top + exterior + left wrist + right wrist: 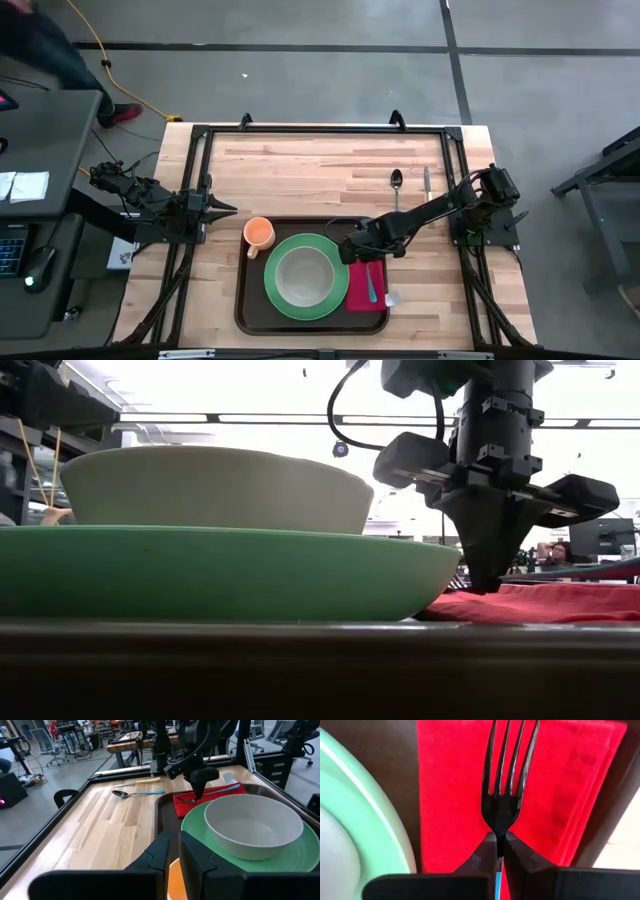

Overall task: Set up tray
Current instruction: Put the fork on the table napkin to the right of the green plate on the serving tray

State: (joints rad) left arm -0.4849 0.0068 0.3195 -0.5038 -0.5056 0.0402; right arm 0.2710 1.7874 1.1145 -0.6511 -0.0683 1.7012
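The dark brown tray (243, 305) lies at the table's near middle. On it sit a green plate (278, 308) with a white bowl (300, 275), a red napkin (362, 292) to their right, and an orange cup (259, 233) at its far left corner. A fork (510, 760) with a blue handle (372, 285) lies along the napkin. My right gripper (499, 845) points down over the napkin's far end, shut on the fork. My left gripper (230, 209) waits slightly open at the table's left, just left of the cup. My right gripper pinches the fork's neck (499, 827), just behind the tines, between its two fingertips. The fingers (487, 565) come from above, pointing down, and reach the napkin's surface. The tines point to the far edge and the handle to the near edge. The fork lies flat on the napkin.
A spoon (396, 183) and a knife (426, 182) lie on bare wood beyond the tray, to the right. The plate's rim (365, 810) is close beside the napkin. Black frame rails run along the table's edges. Bare tabletop shows on the far left.
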